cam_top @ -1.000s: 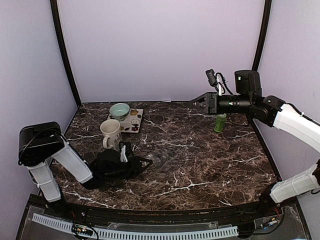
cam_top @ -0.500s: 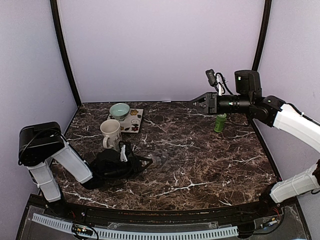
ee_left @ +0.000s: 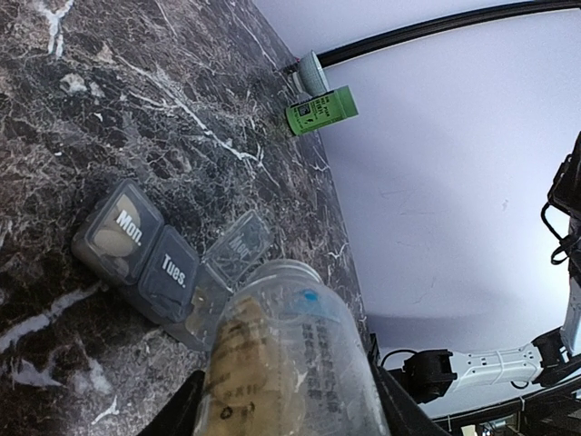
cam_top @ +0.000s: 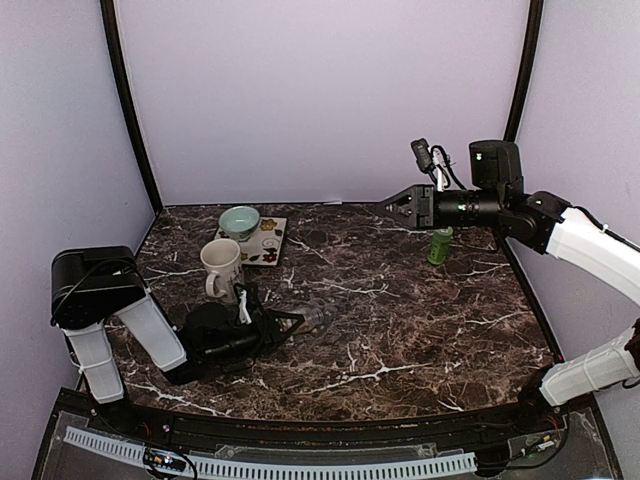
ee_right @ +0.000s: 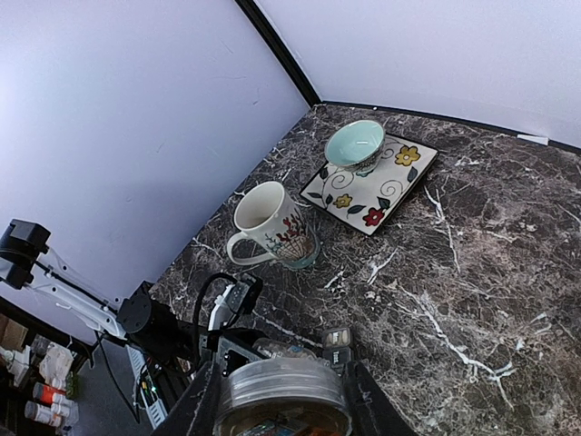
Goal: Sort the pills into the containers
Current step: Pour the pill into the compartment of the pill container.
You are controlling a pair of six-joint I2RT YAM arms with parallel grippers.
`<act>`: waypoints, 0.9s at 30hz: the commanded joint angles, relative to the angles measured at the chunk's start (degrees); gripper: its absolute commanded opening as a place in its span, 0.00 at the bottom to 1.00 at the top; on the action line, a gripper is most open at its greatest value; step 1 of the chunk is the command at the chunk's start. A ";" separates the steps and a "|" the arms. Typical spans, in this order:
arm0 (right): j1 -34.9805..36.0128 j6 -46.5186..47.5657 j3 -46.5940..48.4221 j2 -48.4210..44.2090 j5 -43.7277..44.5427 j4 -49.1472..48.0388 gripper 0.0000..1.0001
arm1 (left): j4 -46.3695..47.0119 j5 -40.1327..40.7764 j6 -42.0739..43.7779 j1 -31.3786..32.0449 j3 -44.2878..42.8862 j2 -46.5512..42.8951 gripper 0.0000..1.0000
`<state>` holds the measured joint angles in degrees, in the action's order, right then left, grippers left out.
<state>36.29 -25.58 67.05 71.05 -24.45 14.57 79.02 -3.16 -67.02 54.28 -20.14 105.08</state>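
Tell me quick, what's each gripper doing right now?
Left gripper: shut on the clear pill jar.
Right gripper: shut on a round clear piece, maybe a lid.

The top external camera was fixed above and behind the arm bases, facing the rear wall and covering the whole table [cam_top: 420, 340]. The left wrist camera sat low and close to the tabletop, rolled, looking past the clear jar [ee_left: 290, 363] toward the far right corner. The right wrist camera was raised high, looking down and leftward over the round clear piece in its gripper. Both wrist views shared the pill organiser [ee_left: 150, 259]. The right wrist and top views shared the mug [ee_right: 270, 227].
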 commanded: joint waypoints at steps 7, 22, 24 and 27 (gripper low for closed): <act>-0.36 -0.08 -0.07 0.51 -1.43 -1.74 0.36 | 12.97 -2.03 -2.12 -0.66 2.55 2.07 0.00; 0.45 -0.52 -0.63 0.19 -6.08 -1.04 0.36 | 19.74 -9.37 -7.68 -3.13 -2.83 1.07 0.00; 1.09 -0.47 -0.34 0.16 -5.97 -0.59 0.35 | 16.96 -10.57 -7.88 -3.73 -3.60 -1.89 0.00; 2.51 -0.51 0.53 0.46 -5.76 -0.23 0.35 | 12.48 -12.81 -7.77 -4.84 -5.04 -6.36 0.00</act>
<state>37.01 -25.82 67.05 71.70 -29.28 14.72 90.15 -12.03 -74.19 50.81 -22.68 105.89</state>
